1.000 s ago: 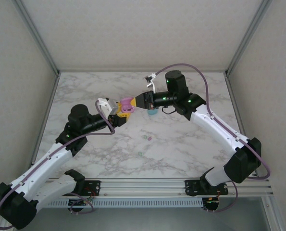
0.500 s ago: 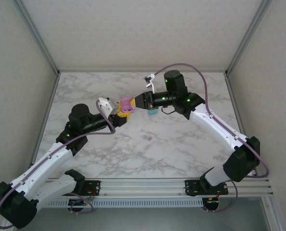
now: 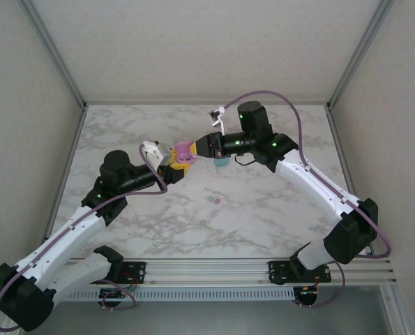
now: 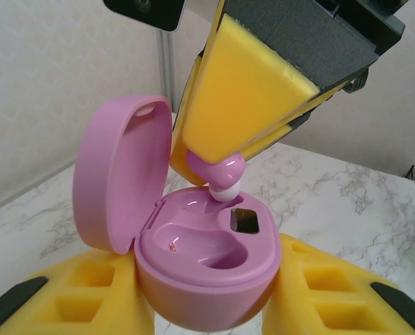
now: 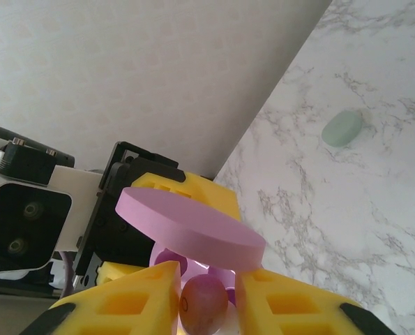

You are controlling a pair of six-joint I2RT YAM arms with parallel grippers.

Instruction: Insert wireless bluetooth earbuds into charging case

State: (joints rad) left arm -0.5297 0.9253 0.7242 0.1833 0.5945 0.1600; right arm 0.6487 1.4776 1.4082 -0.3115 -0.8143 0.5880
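Surface: marble table (image 3: 277,223), pale walls around it.
Left gripper (image 3: 174,160): clamped on the open pink case (image 4: 200,258), lid upright.
Right gripper (image 3: 201,146): narrow, yellow pads flanking the pink earbud (image 4: 221,171); cannot tell whether they grip it.
Earbud: tip at the rim of the case's rear socket.

No readable text, no legible labels, brands, numbers or signs on anything

Pink case (image 4: 193,279): glossy, smooth plastic. Pink earbud (image 4: 221,169) above it: glossy plastic. Finger pads (image 4: 249,91): matt yellow foam. Table (image 3: 263,223) beneath: smooth, marble-patterned.
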